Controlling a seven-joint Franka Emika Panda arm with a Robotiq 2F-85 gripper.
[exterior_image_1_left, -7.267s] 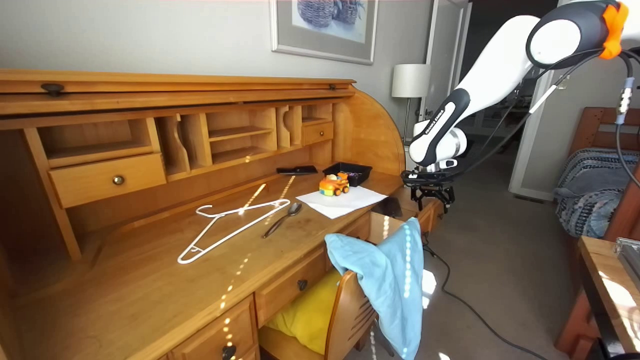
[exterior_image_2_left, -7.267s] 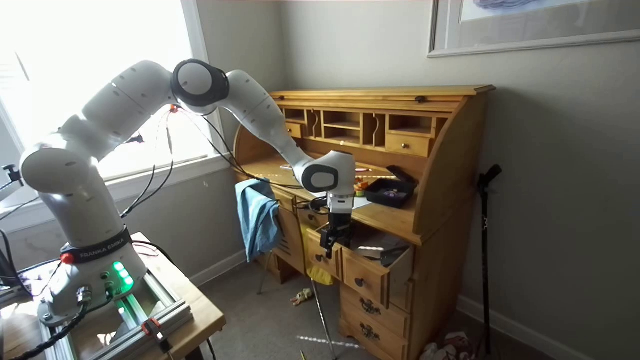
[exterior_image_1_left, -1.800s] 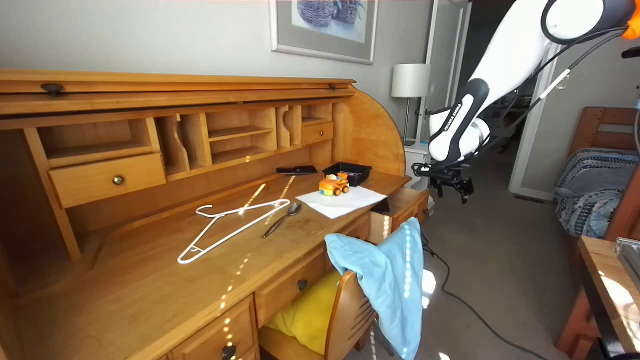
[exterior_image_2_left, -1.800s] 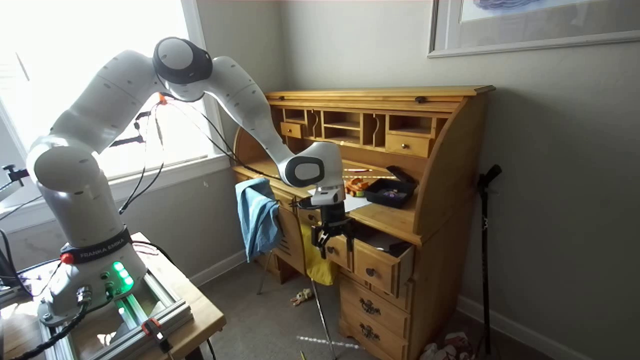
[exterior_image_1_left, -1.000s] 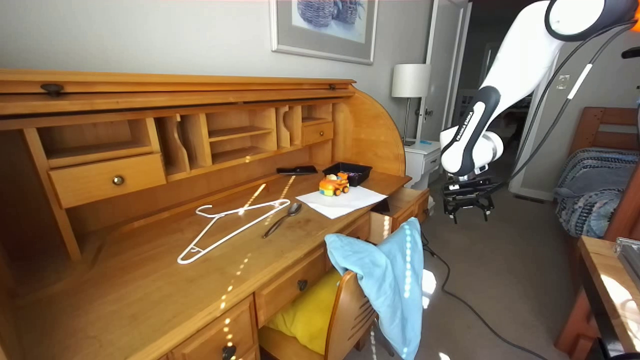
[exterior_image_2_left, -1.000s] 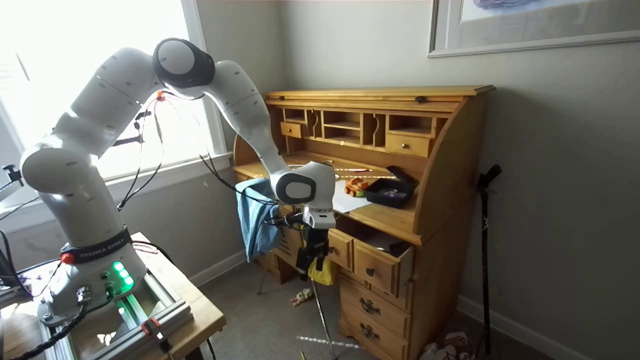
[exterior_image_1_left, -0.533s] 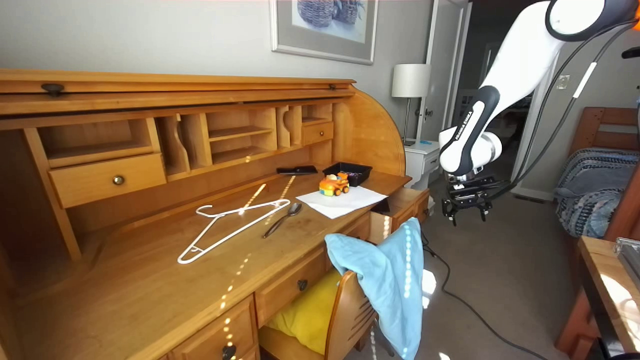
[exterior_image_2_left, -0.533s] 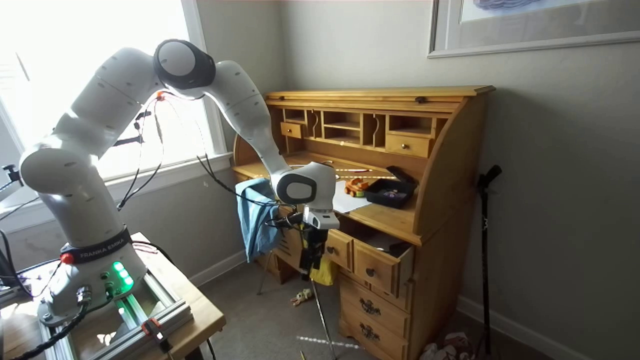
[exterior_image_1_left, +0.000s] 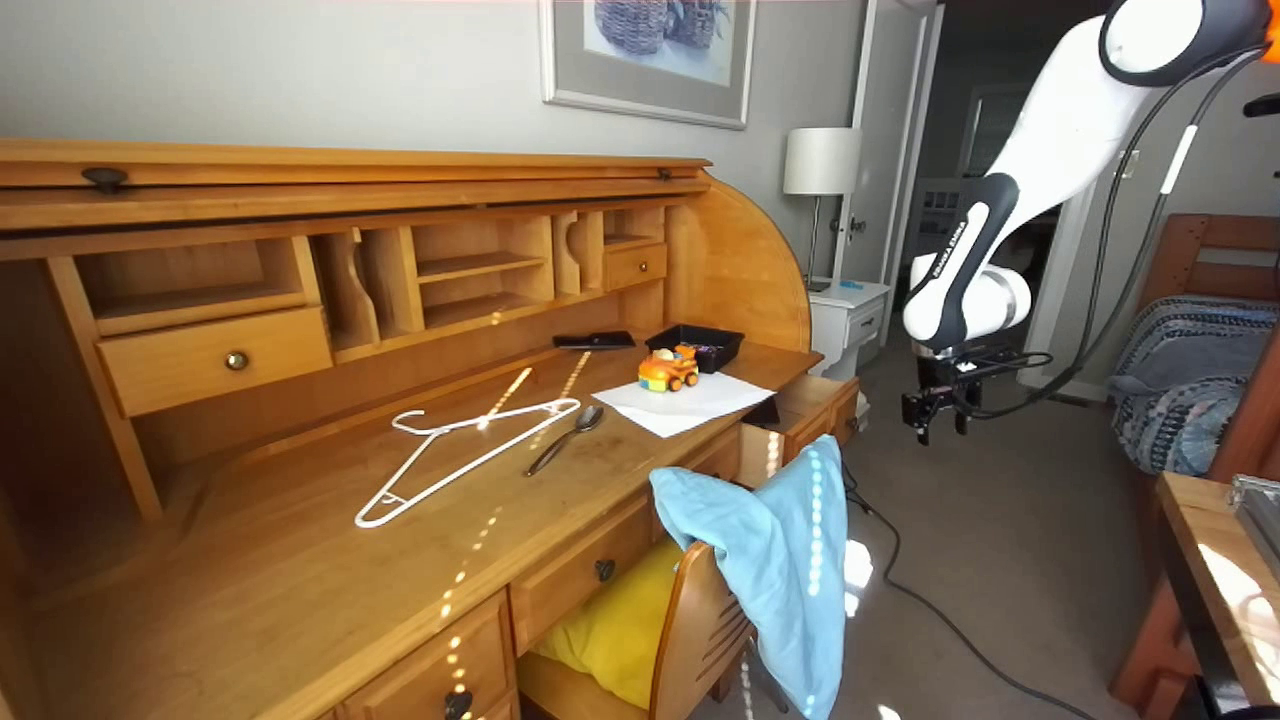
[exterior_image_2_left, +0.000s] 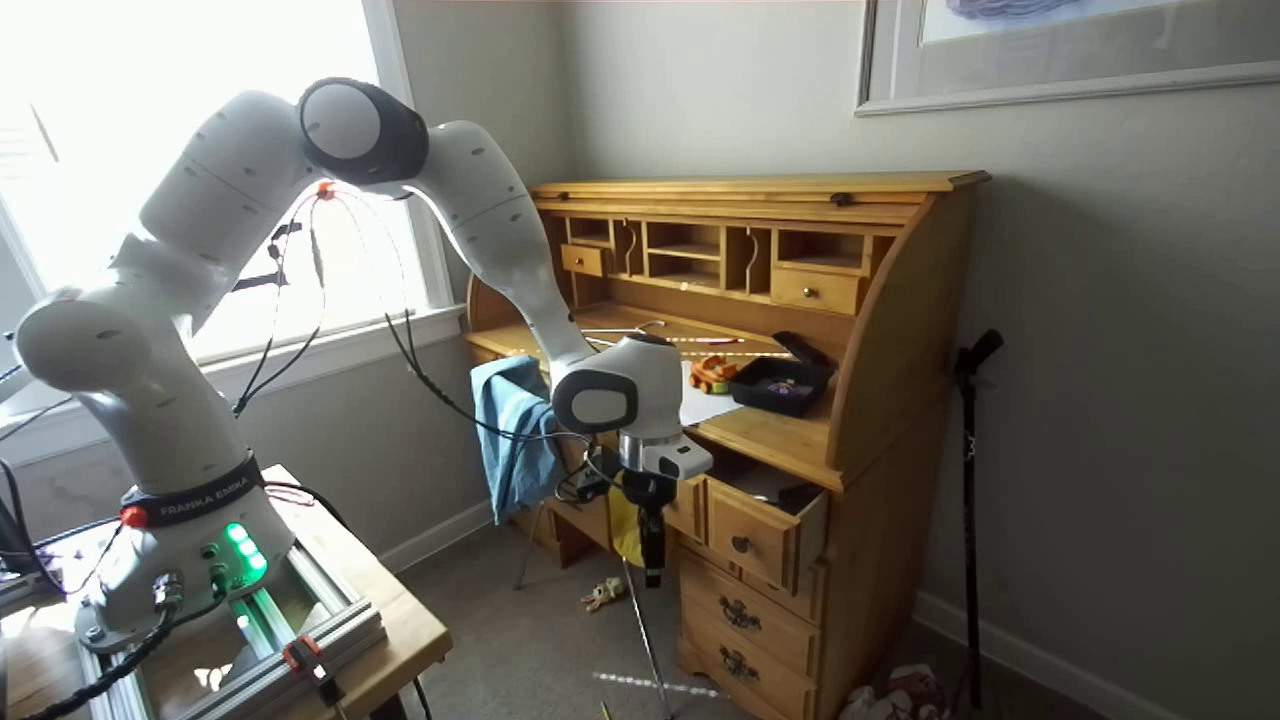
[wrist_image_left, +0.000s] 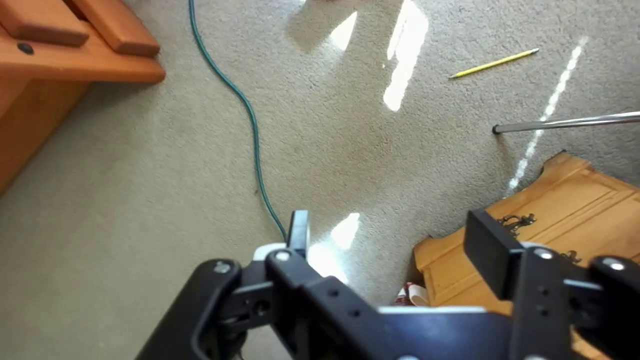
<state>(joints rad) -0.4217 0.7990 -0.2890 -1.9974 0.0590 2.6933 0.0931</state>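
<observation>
My gripper (exterior_image_1_left: 942, 428) is open and empty, pointing down above the carpet in front of the desk. It also shows in an exterior view (exterior_image_2_left: 652, 560), and in the wrist view (wrist_image_left: 387, 235) its fingers stand wide apart with only floor and desk front beyond. Nearest is the desk's upper drawer (exterior_image_2_left: 765, 525), partly pulled out, with dark things inside; the gripper does not touch it. On the desktop an orange toy truck (exterior_image_1_left: 668, 370) sits on white paper (exterior_image_1_left: 650, 415) beside an open black box (exterior_image_2_left: 780, 388). A white hanger (exterior_image_1_left: 470, 465) and a spoon (exterior_image_1_left: 565, 440) lie farther along.
A chair with a blue cloth (exterior_image_1_left: 780, 540) and a yellow cushion (exterior_image_1_left: 620, 625) stands at the desk. A cable (wrist_image_left: 252, 125), a pencil (wrist_image_left: 495, 63) and a metal leg (wrist_image_left: 565, 123) are on the floor. A small plush toy (exterior_image_2_left: 604, 593) lies below the desk.
The gripper was at the open drawer; it has since moved back from the desk, lower, and its wrist has turned. The drawer is pushed in somewhat compared with the earliest frames.
</observation>
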